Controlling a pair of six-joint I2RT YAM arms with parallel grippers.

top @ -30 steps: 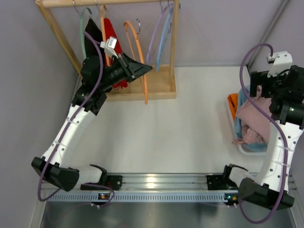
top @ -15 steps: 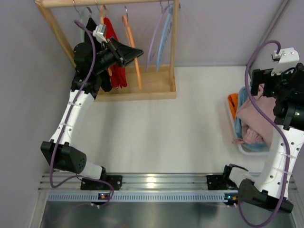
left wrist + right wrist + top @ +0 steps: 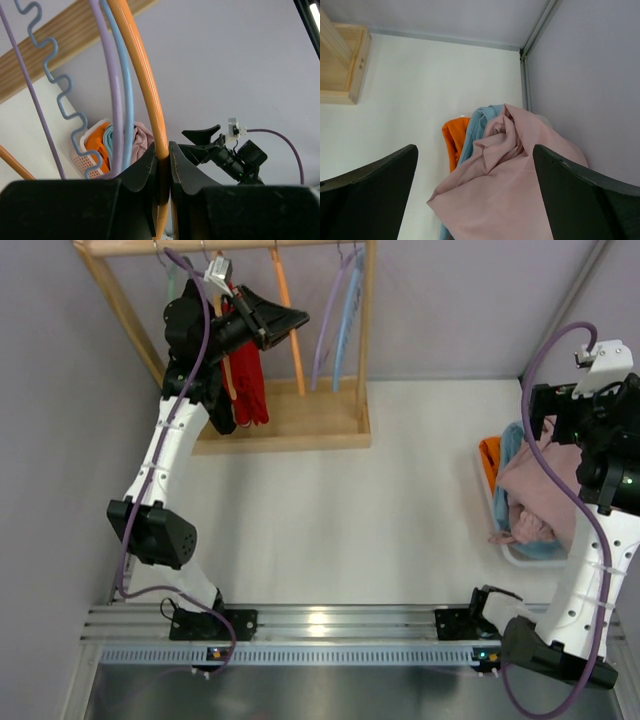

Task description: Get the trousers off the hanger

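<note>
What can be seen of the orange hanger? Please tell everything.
The orange hanger is thin, curved plastic, smooth and glossy. It hangs bare under the wooden rail, between the red garment and the lilac hanger. The left gripper is shut on its arm. Its hook is too small to judge.

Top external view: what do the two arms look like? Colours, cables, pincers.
Left arm and right arm alike: white links, black joint housings, black bases on a silver rail. A purple cable loops along each. A small white camera block sits at each wrist. The left pincer and right pincer are matte black, fingers broad and tapering. No legible markings, no sleeves.
</note>
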